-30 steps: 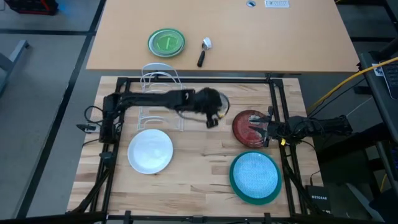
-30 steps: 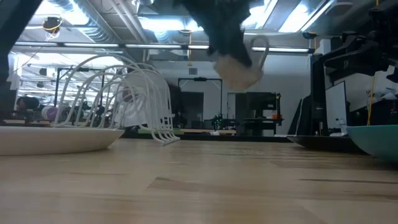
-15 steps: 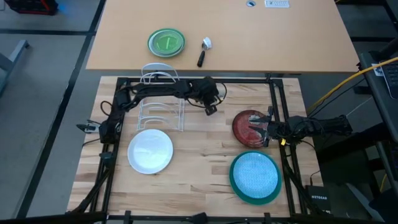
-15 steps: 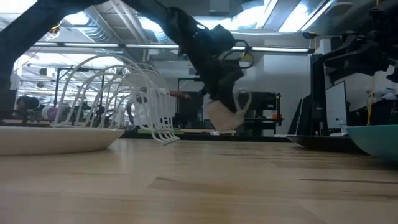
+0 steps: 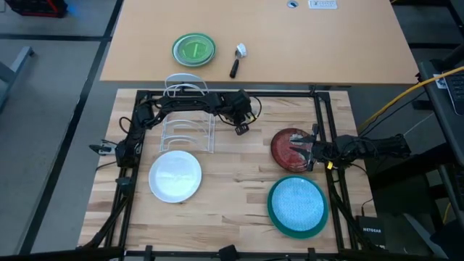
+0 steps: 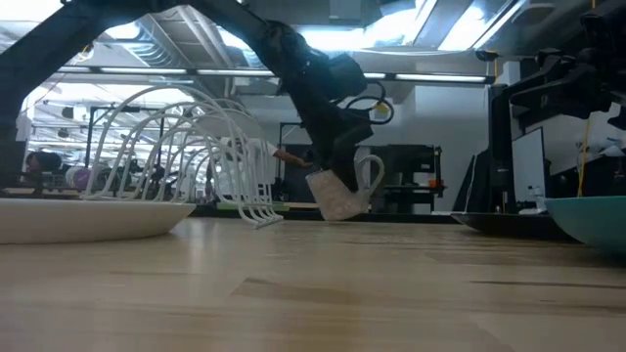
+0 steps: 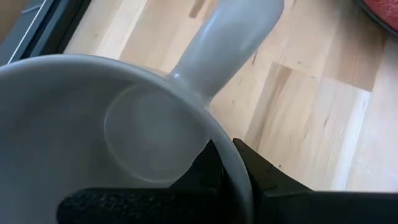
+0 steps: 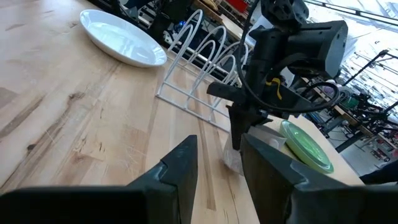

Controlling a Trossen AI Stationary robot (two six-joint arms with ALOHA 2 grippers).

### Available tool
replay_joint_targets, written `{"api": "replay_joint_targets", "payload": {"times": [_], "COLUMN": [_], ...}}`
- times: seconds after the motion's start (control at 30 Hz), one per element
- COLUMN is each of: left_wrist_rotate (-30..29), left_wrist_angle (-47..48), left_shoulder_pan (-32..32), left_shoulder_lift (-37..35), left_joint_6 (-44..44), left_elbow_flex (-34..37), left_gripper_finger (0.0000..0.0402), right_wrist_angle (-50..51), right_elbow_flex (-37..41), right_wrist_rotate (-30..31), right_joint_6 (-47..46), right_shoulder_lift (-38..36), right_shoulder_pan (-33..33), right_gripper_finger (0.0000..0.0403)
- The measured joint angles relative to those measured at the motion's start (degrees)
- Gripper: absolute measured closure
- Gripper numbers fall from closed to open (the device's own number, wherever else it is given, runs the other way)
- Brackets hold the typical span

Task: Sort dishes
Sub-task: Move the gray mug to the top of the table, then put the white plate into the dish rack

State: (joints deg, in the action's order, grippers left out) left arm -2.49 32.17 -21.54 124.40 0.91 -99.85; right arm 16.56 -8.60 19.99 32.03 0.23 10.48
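Observation:
My left gripper [image 5: 241, 125] is shut on the small grey mug [image 6: 340, 194], just right of the white wire rack [image 5: 187, 116] near the table's far edge. The white plate [image 5: 175, 175] rests on the table at the near left. The light blue plate [image 5: 297, 201] lies in the teal plate [image 5: 273, 217] at the near right. The dark red patterned plate [image 5: 288, 147] lies at the right. My right gripper [image 5: 312, 152] is open over that plate's right rim; whether it touches, I cannot tell. My left gripper holds the mug by its rim [image 7: 231, 163], one finger [image 7: 205, 171] inside the mug and one outside. The fingers come from above, slanting down. The mug hangs tilted, its handle [image 6: 370, 176] toward the right, low over the table; whether its bottom touches the wood, I cannot tell.
A bright green plate [image 5: 194, 49] and a small dark-handled tool [image 5: 237, 61] lie on the second table beyond the far edge. A black frame [image 5: 217, 93] runs along the table's edges. Bare wood shows in the middle [image 5: 239, 170].
My left gripper has carried the mug from above the table's middle toward the far edge and down. The mug, then high in the low view, now hangs tilted close to the tabletop beside the rack. My right gripper has kept still.

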Motion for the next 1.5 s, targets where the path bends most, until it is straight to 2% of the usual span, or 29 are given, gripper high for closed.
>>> {"api": "replay_joint_targets", "payload": {"times": [0.17, 0.4, 0.73, 1.17, 1.5], "left_wrist_rotate": [0.0, 0.0, -0.2, -0.1, -0.1], "left_wrist_angle": [0.6, 0.8, 0.4, 0.8, 16.3], "left_shoulder_pan": [0.0, 0.0, 0.2, 0.7, 2.5], "left_shoulder_lift": [0.0, 0.0, 0.0, -0.4, -0.5], "left_joint_6": [1.5, 1.6, 1.4, 1.1, 1.0], "left_elbow_flex": [0.0, 0.0, 0.0, -1.1, -11.5], "left_gripper_finger": [0.0383, 0.0392, 0.0332, 0.0297, 0.0286], "right_wrist_angle": [0.0, 0.0, -0.1, 0.0, 0.0], "right_elbow_flex": [0.0, 0.0, 0.0, 0.0, 0.0], "right_wrist_rotate": [0.0, 0.0, 0.0, -0.1, -0.1], "right_joint_6": [0.0, 0.0, 0.0, 0.0, 0.0], "right_shoulder_lift": [0.0, 0.0, 0.0, 0.0, 0.0], "right_shoulder_pan": [0.0, 0.0, 0.0, 0.0, 0.0], "right_gripper_finger": [0.0276, 0.0276, 0.0276, 0.0276, 0.0276]}}
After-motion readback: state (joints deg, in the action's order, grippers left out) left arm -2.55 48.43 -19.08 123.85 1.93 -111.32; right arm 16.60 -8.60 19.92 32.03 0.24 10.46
